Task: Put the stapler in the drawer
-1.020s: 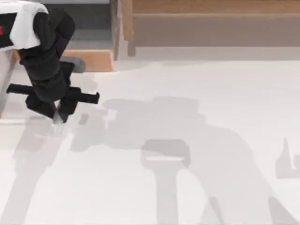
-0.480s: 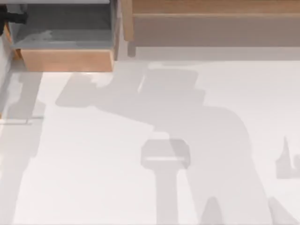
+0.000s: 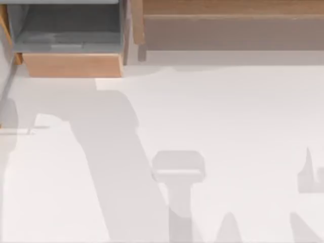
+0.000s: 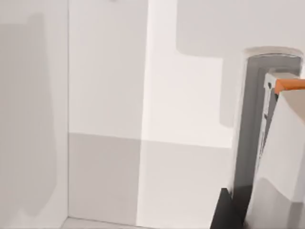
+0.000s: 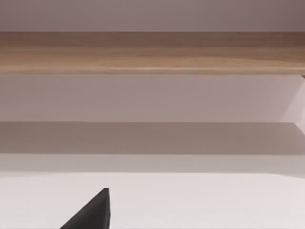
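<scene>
**Ana:** What does the top view show?

**Ben:** The drawer (image 3: 73, 65) sits at about ten o'clock and is pulled open. Its tan front panel faces the table (image 3: 228, 126), with the grey walls and floor behind it. A pale streak (image 3: 65, 46) lies on the grey floor, just behind the front panel. Whether that streak is the stapler cannot be told. The long wooden shelf (image 3: 228, 23) runs from twelve o'clock round to two, just beside the drawer. Soft grey shadows cross the white tabletop toward six o'clock.

**Ana:** And the left wrist view?

**Ben:** It shows flat white and light grey surfaces meeting at straight edges. An upright grey piece with an orange patch (image 4: 290, 85) is there too. A black sliver of the left gripper (image 4: 223, 212) shows at the edge. Whether that gripper is open or closed, or has hold of anything, cannot be told.

**Ana:** The right wrist view?

**Ben:** The wooden shelf runs level across it, above the white table. A black wedge of the right gripper (image 5: 93, 214) pokes in at the edge. Its opening cannot be told either, and no object is seen touching it.
</scene>
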Robot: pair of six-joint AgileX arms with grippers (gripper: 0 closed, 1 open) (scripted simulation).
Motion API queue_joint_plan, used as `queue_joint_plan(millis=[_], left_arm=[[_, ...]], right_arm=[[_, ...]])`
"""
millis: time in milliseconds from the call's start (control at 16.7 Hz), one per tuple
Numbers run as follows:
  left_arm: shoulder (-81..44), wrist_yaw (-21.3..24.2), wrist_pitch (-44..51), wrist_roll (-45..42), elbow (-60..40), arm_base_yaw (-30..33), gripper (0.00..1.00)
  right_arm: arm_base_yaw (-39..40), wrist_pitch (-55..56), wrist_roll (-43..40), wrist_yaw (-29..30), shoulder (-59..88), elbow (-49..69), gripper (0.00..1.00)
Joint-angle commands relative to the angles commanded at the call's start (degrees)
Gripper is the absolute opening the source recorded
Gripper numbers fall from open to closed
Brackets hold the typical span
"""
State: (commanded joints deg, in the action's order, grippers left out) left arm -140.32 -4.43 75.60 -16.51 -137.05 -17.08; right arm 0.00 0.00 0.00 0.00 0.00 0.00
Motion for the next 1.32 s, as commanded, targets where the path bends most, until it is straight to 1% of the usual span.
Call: queue_joint_plan(millis=[240, 420, 1260, 1320], left_arm=[[-8.7, 2.9, 5.5, -3.0, -6.7, -1.5, 0.00], [-10.9, 3.8, 8.0, -4.1, -8.3, -1.5, 0.00], [-10.3, 3.8, 5.2, -4.2, -5.0, -1.6, 0.00], [-10.3, 3.8, 5.2, -4.2, -5.0, -1.6, 0.08]], right_arm=[[0.0, 0.0, 0.0, 0.0, 0.0, 0.0, 1.00], [0.0, 0.0, 0.0, 0.0, 0.0, 0.0, 1.00], [0.0, 0.0, 0.0, 0.0, 0.0, 0.0, 1.00], [0.0, 0.0, 0.0, 0.0, 0.0, 0.0, 1.00]])
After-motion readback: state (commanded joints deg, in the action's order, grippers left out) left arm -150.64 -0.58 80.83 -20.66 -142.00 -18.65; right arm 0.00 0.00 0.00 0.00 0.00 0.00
